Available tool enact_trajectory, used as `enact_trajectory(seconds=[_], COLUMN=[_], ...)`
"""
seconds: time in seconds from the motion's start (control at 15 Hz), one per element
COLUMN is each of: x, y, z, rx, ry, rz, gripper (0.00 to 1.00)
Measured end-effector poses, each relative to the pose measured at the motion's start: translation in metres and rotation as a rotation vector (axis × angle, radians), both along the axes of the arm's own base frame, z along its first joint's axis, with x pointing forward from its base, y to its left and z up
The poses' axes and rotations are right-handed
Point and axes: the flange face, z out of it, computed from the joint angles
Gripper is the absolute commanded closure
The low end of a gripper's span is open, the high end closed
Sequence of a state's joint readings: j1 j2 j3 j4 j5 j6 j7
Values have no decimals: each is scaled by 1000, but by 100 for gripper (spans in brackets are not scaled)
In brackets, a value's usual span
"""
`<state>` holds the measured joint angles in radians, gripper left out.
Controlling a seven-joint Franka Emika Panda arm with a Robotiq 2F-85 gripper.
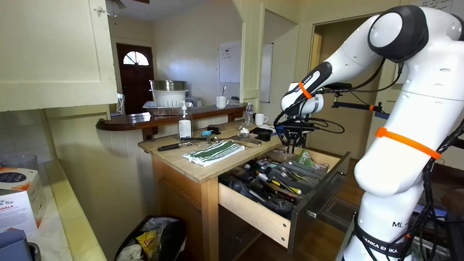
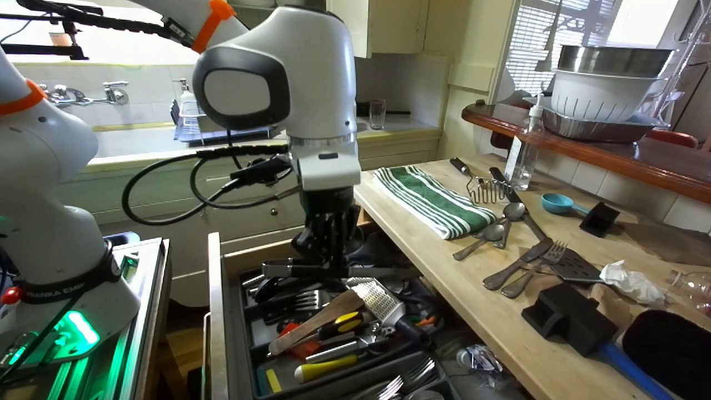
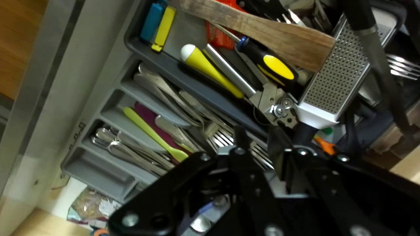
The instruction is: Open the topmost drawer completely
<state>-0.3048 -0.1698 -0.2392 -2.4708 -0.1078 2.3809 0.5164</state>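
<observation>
Pale cream walls [image 1: 195,47], a dark door [image 1: 136,81] with an arched window [image 1: 130,59], wooden floor [image 3: 19,42].

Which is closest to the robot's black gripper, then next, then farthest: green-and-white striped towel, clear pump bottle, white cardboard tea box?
In an exterior view, nearest the gripper first:
1. Striped towel, on the wooden countertop.
2. Pump bottle, behind the towel's left end.
3. Tea box, at the picture's lower left.

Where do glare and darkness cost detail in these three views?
In an exterior view, the area above the faucet is washed out to white, and green light glares on the robot base; in an exterior view, the space beneath the topmost drawer is very dark; in the wrist view, fork tines catch bright glints, while the end effector is dark enough to lose detail.
</observation>
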Motion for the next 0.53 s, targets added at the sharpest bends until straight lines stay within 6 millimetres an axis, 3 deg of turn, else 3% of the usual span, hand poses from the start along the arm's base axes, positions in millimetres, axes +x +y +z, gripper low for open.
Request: enact_trajectory(seconds=[0.33, 0.4, 0.53], x=[2, 4, 7], y=[13, 14, 19], z=[72, 86, 114], rx=[-54, -64, -82], ry=[9, 11, 22], rz=[254, 304, 402], gripper=[7, 1, 0])
